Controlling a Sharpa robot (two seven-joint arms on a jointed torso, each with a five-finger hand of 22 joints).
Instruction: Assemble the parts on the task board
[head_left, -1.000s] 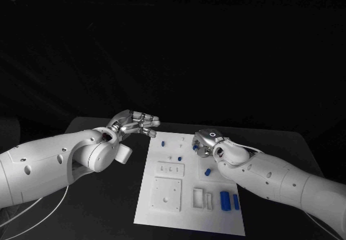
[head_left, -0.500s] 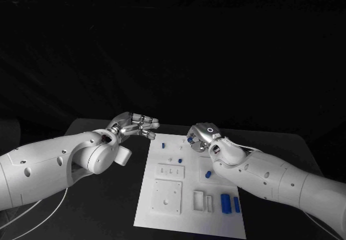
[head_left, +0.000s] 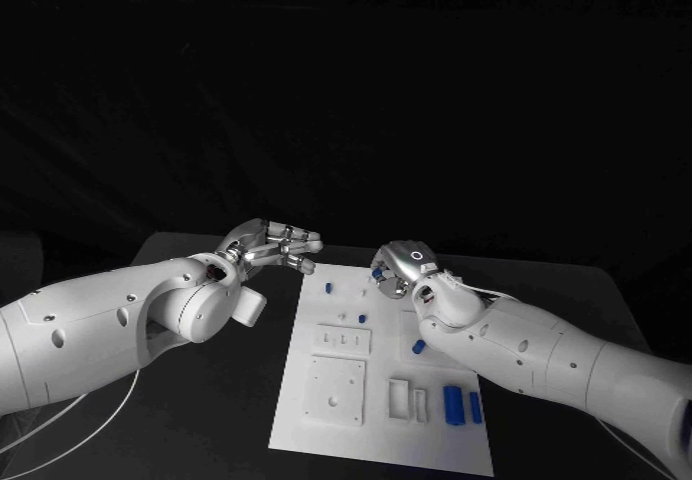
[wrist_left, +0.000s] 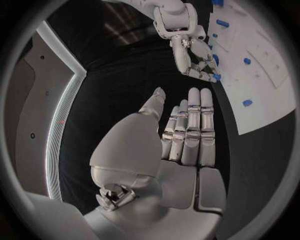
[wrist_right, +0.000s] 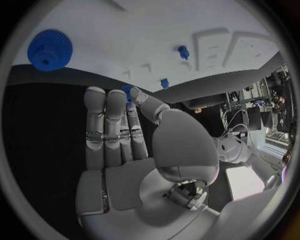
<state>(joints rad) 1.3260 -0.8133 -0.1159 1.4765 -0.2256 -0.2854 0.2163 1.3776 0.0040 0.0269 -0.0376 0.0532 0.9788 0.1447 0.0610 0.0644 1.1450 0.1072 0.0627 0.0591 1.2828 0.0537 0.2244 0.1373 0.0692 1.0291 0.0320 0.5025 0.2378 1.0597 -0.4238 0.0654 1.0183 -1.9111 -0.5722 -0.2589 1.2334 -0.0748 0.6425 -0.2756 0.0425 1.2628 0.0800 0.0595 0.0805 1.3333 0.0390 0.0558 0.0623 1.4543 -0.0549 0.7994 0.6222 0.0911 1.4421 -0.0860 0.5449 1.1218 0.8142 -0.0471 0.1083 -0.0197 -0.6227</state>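
White task board (head_left: 332, 420) carries small blue parts (head_left: 460, 402); left hand (head_left: 271, 246) beside it holds nothing, fingers extended, and right hand (head_left: 395, 270) above it grips a small blue part.

White task board (head_left: 329, 400), blue parts (head_left: 451, 402), blue gear (wrist_right: 49, 49), black table (head_left: 216, 400), silver hands.

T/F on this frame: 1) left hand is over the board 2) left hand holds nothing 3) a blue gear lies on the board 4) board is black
1) False: the left hand is over the black table, beside the task board.
2) True: in the left wrist view its fingers are straight and bare.
3) True: the blue gear lies on the board.
4) False: the board is white.
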